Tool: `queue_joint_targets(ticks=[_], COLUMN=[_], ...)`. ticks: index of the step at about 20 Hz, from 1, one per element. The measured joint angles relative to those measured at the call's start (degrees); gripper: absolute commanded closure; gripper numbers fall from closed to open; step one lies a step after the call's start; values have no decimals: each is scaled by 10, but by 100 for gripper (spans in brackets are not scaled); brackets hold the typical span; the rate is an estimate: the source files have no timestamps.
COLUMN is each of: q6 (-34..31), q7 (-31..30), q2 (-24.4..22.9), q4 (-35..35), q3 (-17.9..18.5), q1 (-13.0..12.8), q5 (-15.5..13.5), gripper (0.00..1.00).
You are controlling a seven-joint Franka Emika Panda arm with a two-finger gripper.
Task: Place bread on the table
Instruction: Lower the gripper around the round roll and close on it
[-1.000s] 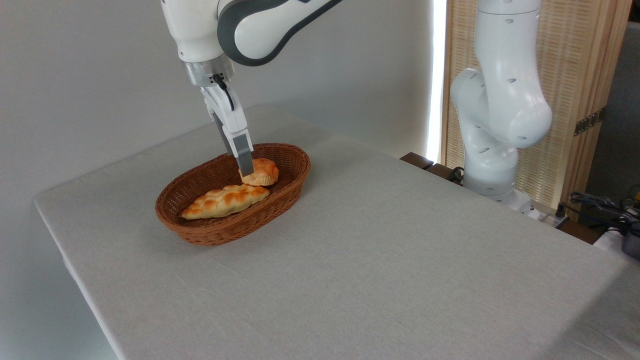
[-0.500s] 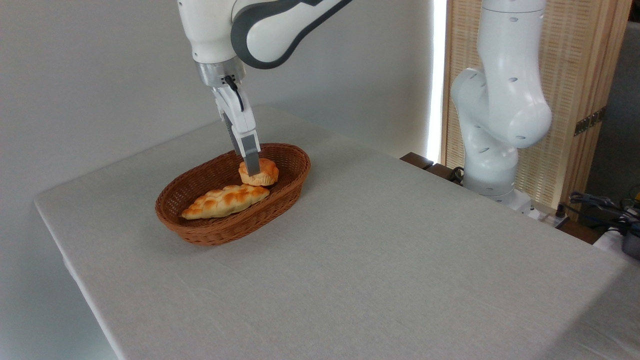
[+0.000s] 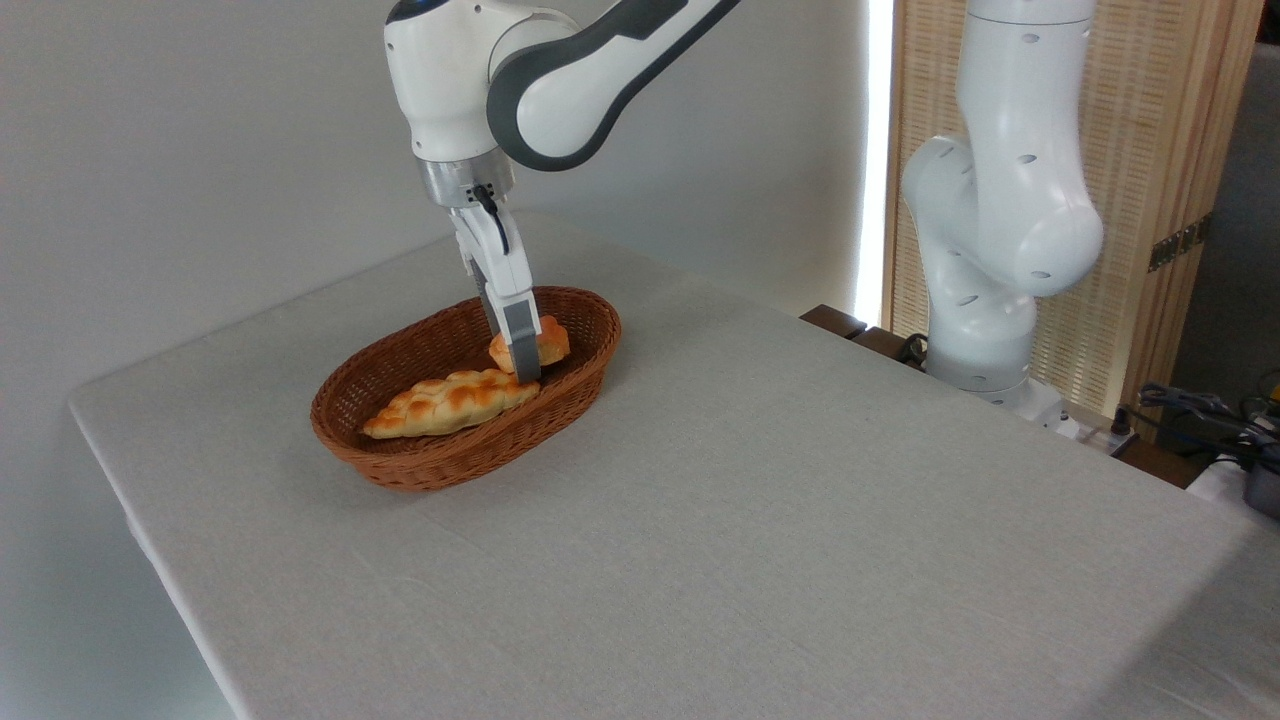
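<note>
The counter [image 3: 760,520] lies bare right of the wicker basket [image 3: 440,455], so I reach my pincer [image 3: 522,370] into its far end, astride the bread [image 3: 545,343] behind the braided loaf [image 3: 450,400]; whether pinching, I cannot tell.

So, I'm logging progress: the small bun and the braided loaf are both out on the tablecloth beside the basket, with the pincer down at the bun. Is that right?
Not quite. The camera view shows the small bun and the braided loaf both inside the basket, not out on the tablecloth. The pincer is indeed down at the bun.
</note>
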Motion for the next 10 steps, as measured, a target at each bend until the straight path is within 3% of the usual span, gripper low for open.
queue_joint_targets(ticks=[2, 4, 10], q6=[0, 0, -1], q7=[0, 0, 0], q2=[0, 0, -2], q4=[0, 0, -1], q3=[0, 0, 0], q1=[0, 0, 0], q5=[1, 1, 1], gripper=[59, 73, 76])
